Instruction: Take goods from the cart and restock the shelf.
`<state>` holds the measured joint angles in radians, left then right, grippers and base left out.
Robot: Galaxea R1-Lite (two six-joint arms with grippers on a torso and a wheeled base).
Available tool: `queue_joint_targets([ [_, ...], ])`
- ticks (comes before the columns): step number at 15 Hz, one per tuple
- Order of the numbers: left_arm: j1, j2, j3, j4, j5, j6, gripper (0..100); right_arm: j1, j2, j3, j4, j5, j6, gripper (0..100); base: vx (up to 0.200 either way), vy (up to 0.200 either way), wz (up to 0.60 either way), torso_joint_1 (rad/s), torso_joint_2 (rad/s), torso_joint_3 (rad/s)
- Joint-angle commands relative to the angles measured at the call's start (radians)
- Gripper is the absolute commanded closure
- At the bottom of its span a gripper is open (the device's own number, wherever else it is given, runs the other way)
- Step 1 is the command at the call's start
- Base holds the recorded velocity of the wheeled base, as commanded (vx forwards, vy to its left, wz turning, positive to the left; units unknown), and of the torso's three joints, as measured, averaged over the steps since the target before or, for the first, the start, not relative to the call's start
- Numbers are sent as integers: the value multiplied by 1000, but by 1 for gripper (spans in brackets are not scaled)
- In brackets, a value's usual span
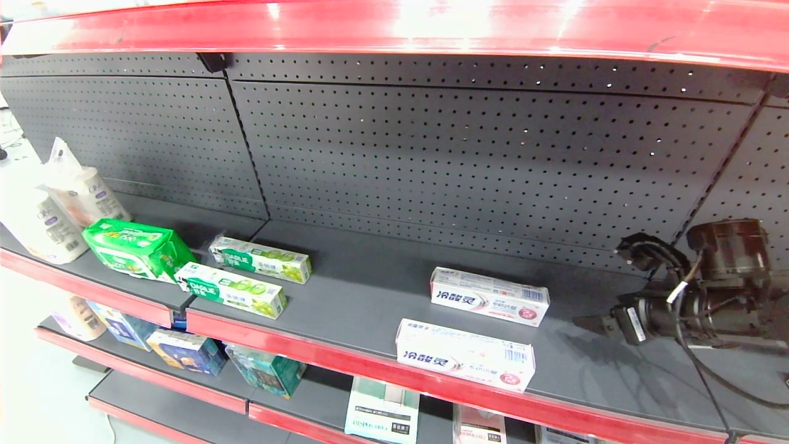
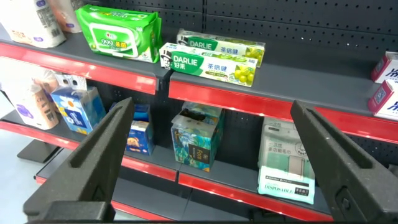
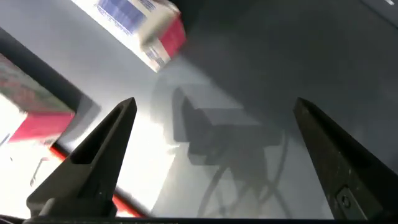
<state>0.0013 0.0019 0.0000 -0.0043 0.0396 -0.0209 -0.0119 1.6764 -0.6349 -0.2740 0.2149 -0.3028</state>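
Observation:
Two white-and-pink toothpaste boxes [image 1: 489, 296] [image 1: 465, 354] lie on the grey shelf deck [image 1: 370, 277], one behind the other. My right gripper [image 1: 590, 323] hovers low over the bare deck to their right, open and holding nothing. In the right wrist view its fingers [image 3: 93, 162] spread wide over the deck [image 3: 249, 68], with the farther box [image 3: 146, 28] and the nearer box [image 3: 25, 106] ahead. My left gripper [image 2: 211, 106] is open and holds nothing, out in front of the shelf, facing two green toothpaste boxes [image 2: 211, 62].
Green toothpaste boxes [image 1: 259, 259] [image 1: 231, 290], a green wipes pack [image 1: 138, 248] and white refill bags [image 1: 43, 222] fill the deck's left part. Lower shelves carry a teal box [image 2: 198, 137], blue boxes [image 2: 78, 109] and a white pack [image 2: 286, 162]. A pegboard wall [image 1: 462, 154] backs the shelf.

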Motion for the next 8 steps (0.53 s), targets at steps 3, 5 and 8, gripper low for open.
queue_joint_targets([
  [3, 0, 0, -2, 0, 0, -1, 0, -180, -382, 294, -143, -5, 86, 0, 0, 0, 0, 0, 0, 0],
  [5, 0, 0, 0, 0, 0, -1, 0, -180, -601, 379, -163, -58, 171, 0, 0, 0, 0, 0, 0, 0],
  [8, 0, 0, -2, 0, 0, -1, 0, -168, -1057, 586, -152, -114, 151, 0, 0, 0, 0, 0, 0, 0],
])
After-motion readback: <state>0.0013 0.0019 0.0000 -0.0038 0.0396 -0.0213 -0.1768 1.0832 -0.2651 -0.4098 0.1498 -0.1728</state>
